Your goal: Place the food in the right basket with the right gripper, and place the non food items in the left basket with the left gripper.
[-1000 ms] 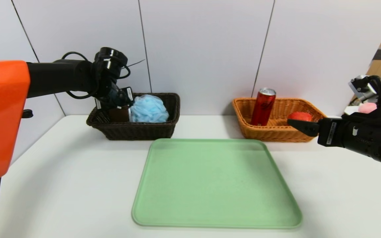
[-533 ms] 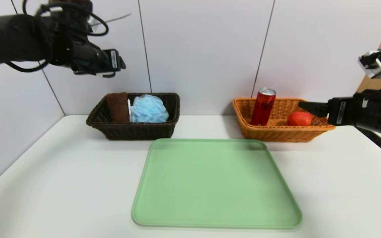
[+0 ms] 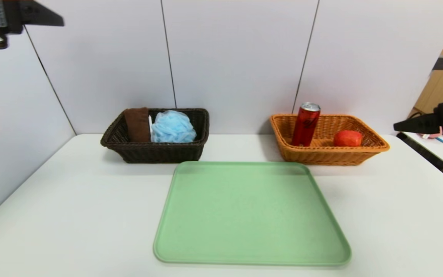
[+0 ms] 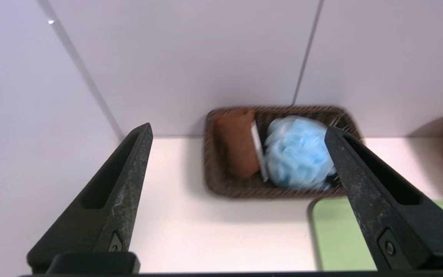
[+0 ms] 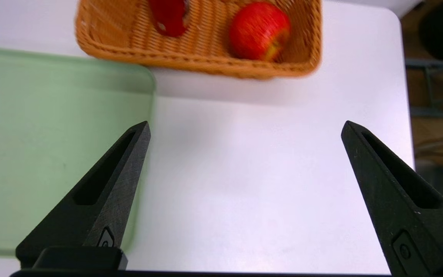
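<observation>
Your left gripper (image 4: 238, 132) has pulled up and away from the dark basket (image 3: 156, 152): a second ago it was down inside with the towel (image 3: 137, 124), now it sits high at 10 o'clock in the head view, spread wide with nothing in it. The towel stays in the basket, at the left end, pen (image 3: 150, 122) upright beside it, sponge (image 3: 173, 127) touching the pen's other side. Your right gripper (image 5: 244, 129) has also lifted and drawn back from the orange basket (image 3: 323, 156); it hangs at 3 o'clock, spread wide, nothing held. Can (image 3: 305, 124) stands upright in that basket, apple (image 3: 347, 138) near it. The green tray (image 3: 250, 215) at 6 o'clock on the desk (image 3: 71, 200) hasn't shifted. The left wrist view gives you the pen as a white strip wedged between towel and sponge. The right wrist view shows the apple's yellow patch, which the head view hides.
</observation>
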`<state>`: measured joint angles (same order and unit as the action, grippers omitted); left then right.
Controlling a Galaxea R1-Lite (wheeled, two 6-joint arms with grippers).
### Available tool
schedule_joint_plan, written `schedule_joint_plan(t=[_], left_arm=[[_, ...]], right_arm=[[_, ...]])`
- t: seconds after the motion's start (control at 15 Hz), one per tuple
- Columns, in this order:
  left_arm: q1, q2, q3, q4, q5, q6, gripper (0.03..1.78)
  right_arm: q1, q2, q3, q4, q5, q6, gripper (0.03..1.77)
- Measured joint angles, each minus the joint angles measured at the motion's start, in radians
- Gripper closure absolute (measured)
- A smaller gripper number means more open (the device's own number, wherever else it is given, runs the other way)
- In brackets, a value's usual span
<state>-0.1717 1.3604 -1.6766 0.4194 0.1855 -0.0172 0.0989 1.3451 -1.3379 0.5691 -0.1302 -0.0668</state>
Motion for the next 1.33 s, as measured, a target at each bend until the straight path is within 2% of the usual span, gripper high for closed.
schedule_joint_plan(t=[0.2,0.47,0.6,0.8,0.93,1.13,1.33], left_arm=[[0.070,-0.280,0.270,0.035,0.006,0.003,0.19],[0.109,-0.656,0.589,0.096,0.035,0.010,0.16],[0.118,-0.824,0.713,0.126,0.050,0.036,0.14],[0.129,-1.030,0.840,0.191,0.066,0.108,0.14],[0.144,-1.134,0.921,0.202,0.056,0.149,0.14],[0.155,-1.261,1.022,0.201,-0.001,0.203,0.12],[0.157,-1.335,1.098,0.175,-0.014,0.214,0.12]], right_arm=[[-0.016,-0.116,0.077,-0.013,-0.043,0.019,0.09],[-0.018,-0.347,0.338,-0.148,-0.077,0.022,0.09],[-0.016,-0.499,0.459,-0.210,-0.097,0.011,0.09],[-0.019,-0.721,0.586,-0.238,-0.107,-0.018,0.09],[-0.023,-0.850,0.661,-0.246,-0.107,-0.032,0.09],[-0.058,-1.030,0.761,-0.250,-0.093,-0.057,0.09],[-0.089,-1.212,0.857,-0.259,-0.032,-0.126,0.09]])
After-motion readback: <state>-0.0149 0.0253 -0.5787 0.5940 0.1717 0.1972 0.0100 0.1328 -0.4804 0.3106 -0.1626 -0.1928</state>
